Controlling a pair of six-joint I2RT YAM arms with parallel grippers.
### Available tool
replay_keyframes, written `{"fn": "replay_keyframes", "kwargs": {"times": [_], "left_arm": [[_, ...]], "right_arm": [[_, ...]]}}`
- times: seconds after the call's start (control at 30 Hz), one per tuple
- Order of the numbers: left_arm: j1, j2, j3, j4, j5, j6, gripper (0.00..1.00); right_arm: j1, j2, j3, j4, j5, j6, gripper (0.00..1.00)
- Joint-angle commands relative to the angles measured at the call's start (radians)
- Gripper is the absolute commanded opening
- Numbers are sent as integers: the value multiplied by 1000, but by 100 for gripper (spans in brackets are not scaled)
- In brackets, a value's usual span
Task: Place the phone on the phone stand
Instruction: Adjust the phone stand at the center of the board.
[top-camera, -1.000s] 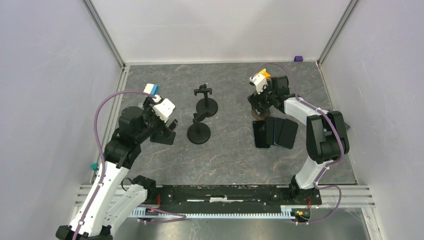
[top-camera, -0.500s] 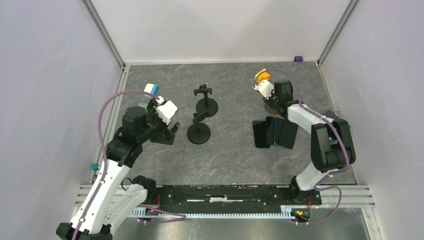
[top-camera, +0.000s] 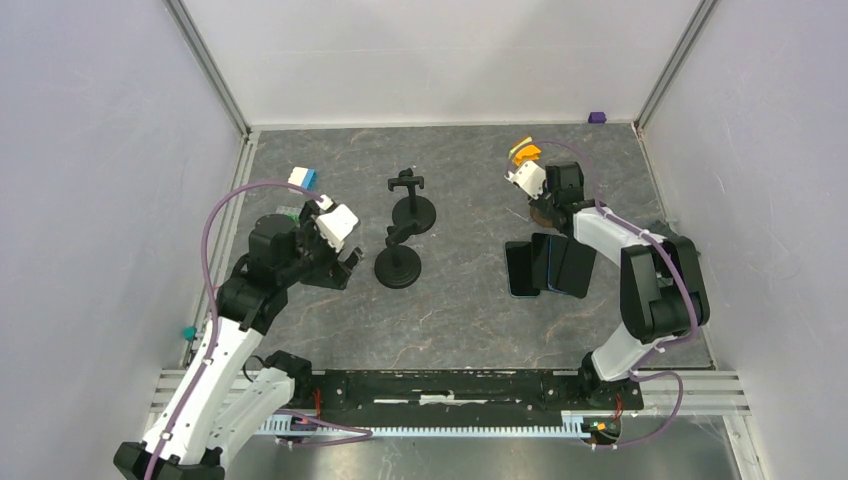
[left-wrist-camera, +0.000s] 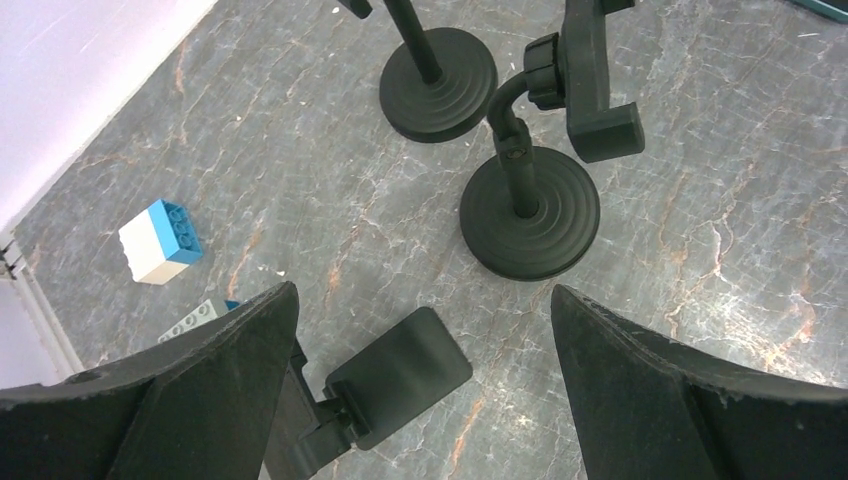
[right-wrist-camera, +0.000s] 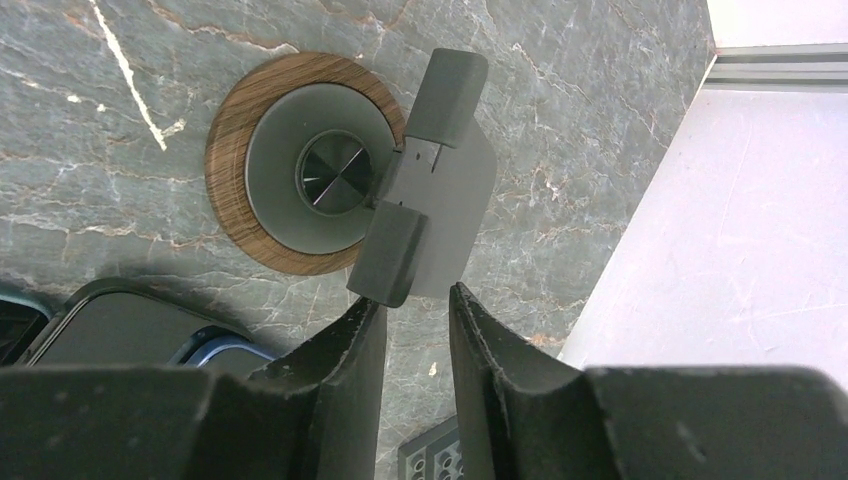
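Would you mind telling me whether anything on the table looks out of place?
The phones lie fanned, overlapping one another. A blue-and-white toy brick sits at far left, unrelated to the task.

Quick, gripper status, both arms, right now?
Left gripper: open wide, holding nothing.
Right gripper: jaws nearly together at the plate edge of the grey phone stand; cannot tell whether it grips.

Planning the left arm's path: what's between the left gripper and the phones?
Top view: the nearer black stand, right beside the left gripper; from there to the phones, bare table.
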Motion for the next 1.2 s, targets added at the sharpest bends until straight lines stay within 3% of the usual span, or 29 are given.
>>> {"fn": "replay_keyframes", "kwargs": {"times": [0.0, 0.4, 0.53, 0.77, 0.87, 0.97, 1.03, 1.17], "left_arm": [[-5, 20, -1, 53, 63, -22, 100], [-25, 71, -35, 151, 173, -15, 100], [-29, 76, -59, 194, 220, -10, 100], [-44, 116, -48, 208, 308, -13, 100], [-52, 128, -47, 238, 322, -24, 100], [-59, 137, -26, 241, 328, -53, 100], [-63, 135, -12, 230, 328, -73, 98], [-77, 146, 25, 164, 333, -84, 83]], "right_arm": [[0, 30, 65, 47, 39, -9, 33], [-5, 91, 130, 125, 79, -18, 27], [-6, 80, 109, 119, 41, -16, 30], [14, -23, 41, 0, -206, 30, 52], [36, -78, 28, -44, -311, 62, 78], [51, -123, 51, -87, -433, 116, 95], [58, -154, 80, -115, -518, 156, 97], [95, -201, 151, -179, -737, 213, 96]]}}
